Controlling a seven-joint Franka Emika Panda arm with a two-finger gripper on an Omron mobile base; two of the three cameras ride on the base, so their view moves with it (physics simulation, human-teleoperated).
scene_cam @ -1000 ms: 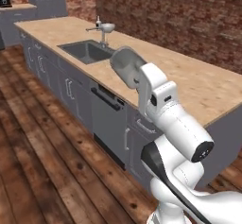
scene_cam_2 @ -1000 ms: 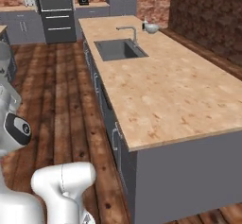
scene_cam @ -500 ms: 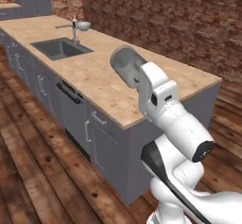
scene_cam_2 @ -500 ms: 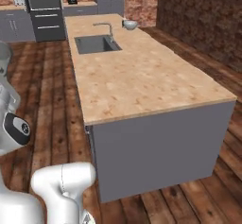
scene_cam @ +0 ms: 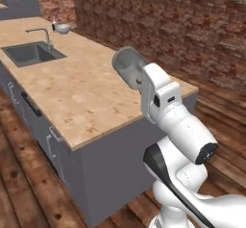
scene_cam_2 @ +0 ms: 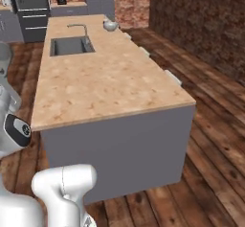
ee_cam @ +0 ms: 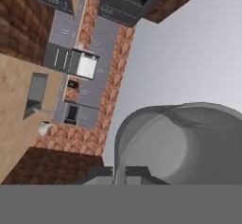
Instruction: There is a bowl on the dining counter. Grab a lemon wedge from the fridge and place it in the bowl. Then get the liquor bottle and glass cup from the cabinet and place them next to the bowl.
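Now your gripper (ee_cam: pixel 124 173) is clamped on the rim of the cup (scene_cam: pixel 129 67), held aloft over the counter's (scene_cam_2: pixel 105 82) near end; it's light, slick, breakable glass, so set it down gently by the far bowl (scene_cam_2: pixel 110 25).

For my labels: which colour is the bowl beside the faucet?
The bowl is pale grey-white; the right base view shows it best.

No text, label, brand, number or sign could be read anywhere in these views.
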